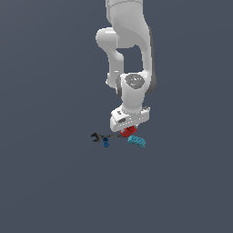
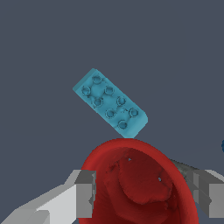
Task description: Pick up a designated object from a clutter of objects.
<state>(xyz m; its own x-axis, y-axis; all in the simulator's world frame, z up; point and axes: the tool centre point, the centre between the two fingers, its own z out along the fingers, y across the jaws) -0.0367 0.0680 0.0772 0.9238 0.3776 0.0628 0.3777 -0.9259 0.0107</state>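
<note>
The red cup (image 2: 140,183) sits on the floor with its mouth up, and my gripper (image 2: 144,194) is down around it. One finger (image 2: 86,194) lies by the rim on one side and the other by the opposite side, and the jaws are still wide open. In the exterior view most of the red cup (image 1: 129,133) shows below the hand and the gripper (image 1: 128,131) is low over the clutter. The teal studded brick (image 2: 110,103) lies just beyond the cup, apart from it.
On the exterior view's left of the cup lie a dark thin tool (image 1: 101,137) and a small blue cup (image 1: 106,143). The teal brick (image 1: 136,141) is on the exterior view's right. Part of the dark tool (image 2: 180,167) shows behind one finger.
</note>
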